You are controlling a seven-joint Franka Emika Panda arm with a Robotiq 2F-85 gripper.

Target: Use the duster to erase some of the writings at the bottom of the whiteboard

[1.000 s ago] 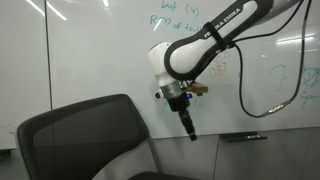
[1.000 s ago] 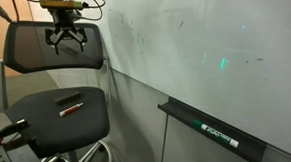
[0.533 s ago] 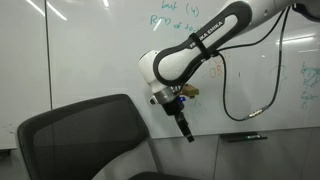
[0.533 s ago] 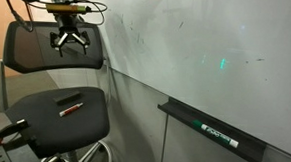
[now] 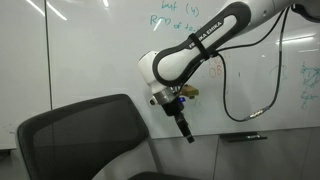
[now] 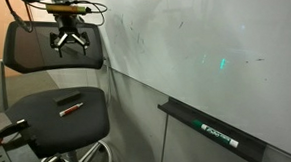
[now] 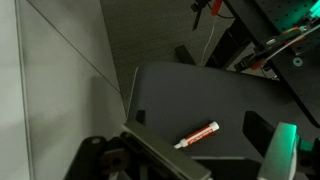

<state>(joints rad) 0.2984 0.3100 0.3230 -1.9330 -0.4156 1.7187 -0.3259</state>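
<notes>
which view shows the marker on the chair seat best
The wrist view: the marker lies large and whole on the chair seat. In an exterior view the marker is small and dim; in an exterior view only the chair back shows.

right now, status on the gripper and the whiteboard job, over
Gripper jaws open, empty, above the chair. Whiteboard not contacted; duster on the chair seat. Red marker lying on the chair seat.

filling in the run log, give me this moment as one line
fingers: open, empty | position: above chair, off whiteboard | red marker: on chair seat | duster: on chair seat
</notes>
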